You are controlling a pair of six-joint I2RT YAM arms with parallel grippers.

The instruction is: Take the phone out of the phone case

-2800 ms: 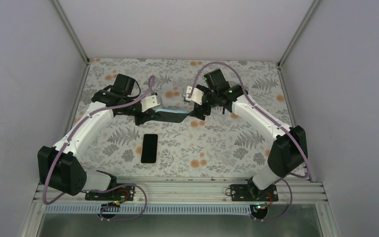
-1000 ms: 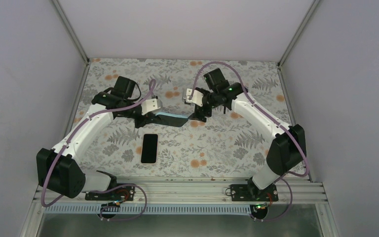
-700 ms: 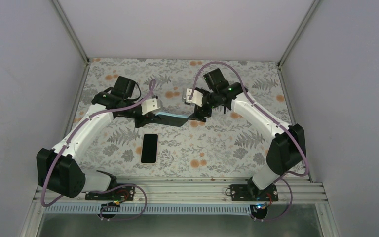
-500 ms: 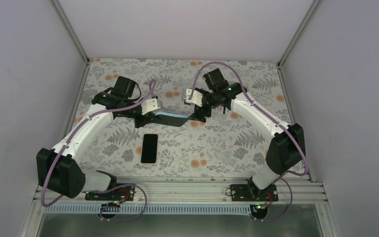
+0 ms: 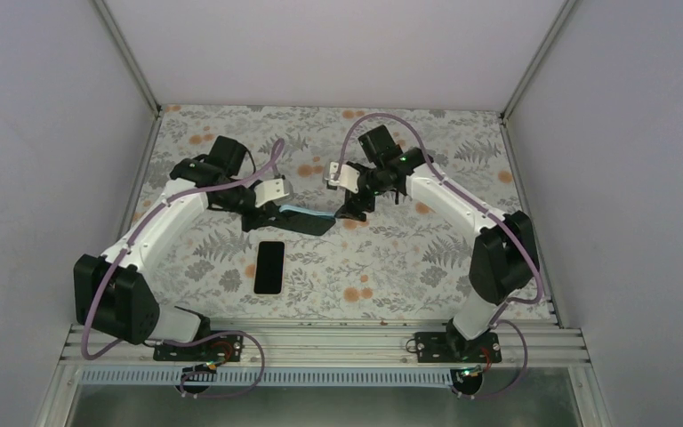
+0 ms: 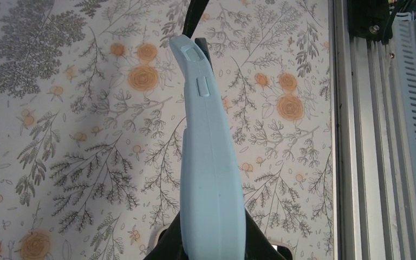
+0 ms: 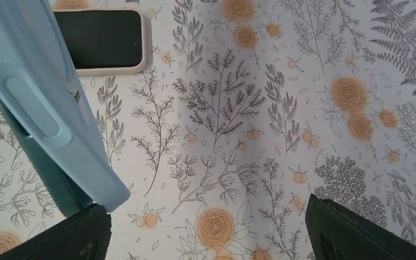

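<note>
Top external view: the phone (image 5: 269,266) lies flat on the floral table (image 5: 391,258), dark face up and bare. It is on the near side of the case (image 5: 309,218) and apart from it. The left gripper (image 5: 271,211) pinches one end of the case and holds it off the table. The right gripper (image 5: 349,206) is at the other end.

Left wrist view: the left gripper (image 6: 211,246) is clamped on the pale blue case (image 6: 208,162), one finger on each side. The case runs edge-on away from the camera and curves left at its far end.

Right wrist view: the right gripper (image 7: 206,214) is spread wide, with only table between its fingers. The case (image 7: 38,108) hangs at the frame's left, its corner just above one finger (image 7: 84,235). Whether they touch, I cannot tell. The phone (image 7: 100,39) lies on the table beyond.
</note>
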